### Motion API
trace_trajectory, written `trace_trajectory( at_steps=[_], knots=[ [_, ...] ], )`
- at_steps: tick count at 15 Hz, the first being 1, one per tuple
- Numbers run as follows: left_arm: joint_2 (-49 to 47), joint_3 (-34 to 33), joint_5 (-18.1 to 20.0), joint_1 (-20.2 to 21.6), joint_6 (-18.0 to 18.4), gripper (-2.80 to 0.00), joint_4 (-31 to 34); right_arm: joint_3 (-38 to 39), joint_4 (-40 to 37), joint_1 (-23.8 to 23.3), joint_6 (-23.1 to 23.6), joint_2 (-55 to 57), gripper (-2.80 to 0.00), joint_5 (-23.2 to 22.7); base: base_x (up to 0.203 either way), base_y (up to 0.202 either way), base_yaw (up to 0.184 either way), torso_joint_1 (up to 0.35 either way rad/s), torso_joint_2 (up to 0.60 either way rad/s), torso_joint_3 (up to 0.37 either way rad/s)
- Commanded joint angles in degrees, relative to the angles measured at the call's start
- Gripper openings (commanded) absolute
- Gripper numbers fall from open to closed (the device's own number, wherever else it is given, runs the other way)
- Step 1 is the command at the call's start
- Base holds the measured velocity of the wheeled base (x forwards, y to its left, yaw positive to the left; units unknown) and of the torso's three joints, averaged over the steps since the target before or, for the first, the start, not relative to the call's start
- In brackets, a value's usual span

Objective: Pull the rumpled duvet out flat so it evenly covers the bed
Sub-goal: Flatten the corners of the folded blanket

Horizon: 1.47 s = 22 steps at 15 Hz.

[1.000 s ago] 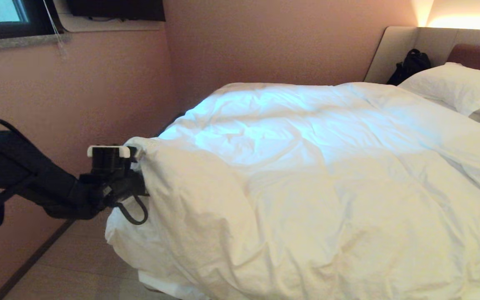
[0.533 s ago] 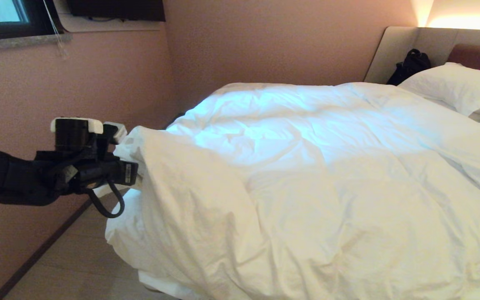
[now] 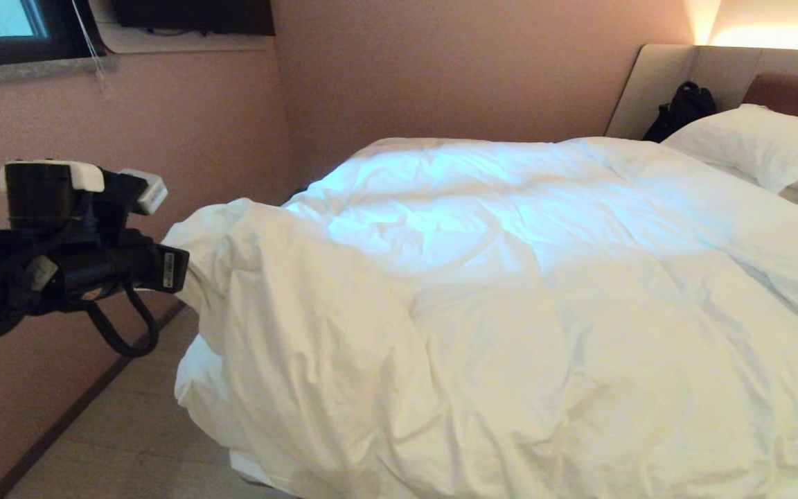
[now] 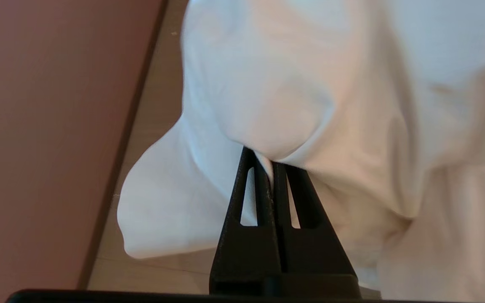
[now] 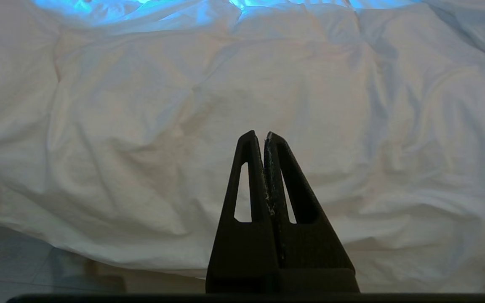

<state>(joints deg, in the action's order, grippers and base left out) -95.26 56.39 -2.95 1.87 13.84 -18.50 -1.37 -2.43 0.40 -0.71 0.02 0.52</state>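
White duvet (image 3: 510,298) spread rumpled over the bed (image 3: 655,83), its near-left corner lifted and pulled out past the bed's left edge. Left gripper (image 3: 181,267) at that corner, fingertips buried in the fabric, arm level left of the bed above the floor (image 3: 122,443). Pillows (image 3: 759,142) at the bed's headboard end; black bag (image 3: 683,107) beside them.
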Motion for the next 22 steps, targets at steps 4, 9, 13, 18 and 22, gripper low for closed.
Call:
trace_trajectory(
  at_steps=[4,9,13,18,22],
  knots=[
    [5.47,0.12,-0.13,2.13,0.83,-2.80,0.57,0.05,-0.04,0.04,0.00,-0.02,-2.80,0.00,0.000,0.000,0.000,0.000,0.00,0.000],
    [8.16,0.14,-1.78,5.33,3.82,-2.80,0.54,0.01,-0.04,0.04,0.00,-0.02,-2.80,0.00,0.000,0.000,0.000,0.000,0.00,0.000],
    [8.34,0.21,-3.91,7.68,7.04,-2.80,0.17,-0.02,-0.04,0.01,0.00,-0.02,-2.80,0.00,0.000,0.000,0.000,0.000,0.00,0.000],
    [8.34,-0.15,-3.82,11.60,11.87,-2.80,0.10,0.02,-0.04,0.04,0.00,-0.02,-2.80,0.00,0.000,0.000,0.000,0.000,0.00,0.000],
    [8.57,-3.04,-3.82,14.39,20.00,-2.80,0.44,-0.04,-0.04,0.04,0.00,-0.02,-2.80,0.00,0.000,0.000,0.000,0.000,0.00,0.000]
  ],
)
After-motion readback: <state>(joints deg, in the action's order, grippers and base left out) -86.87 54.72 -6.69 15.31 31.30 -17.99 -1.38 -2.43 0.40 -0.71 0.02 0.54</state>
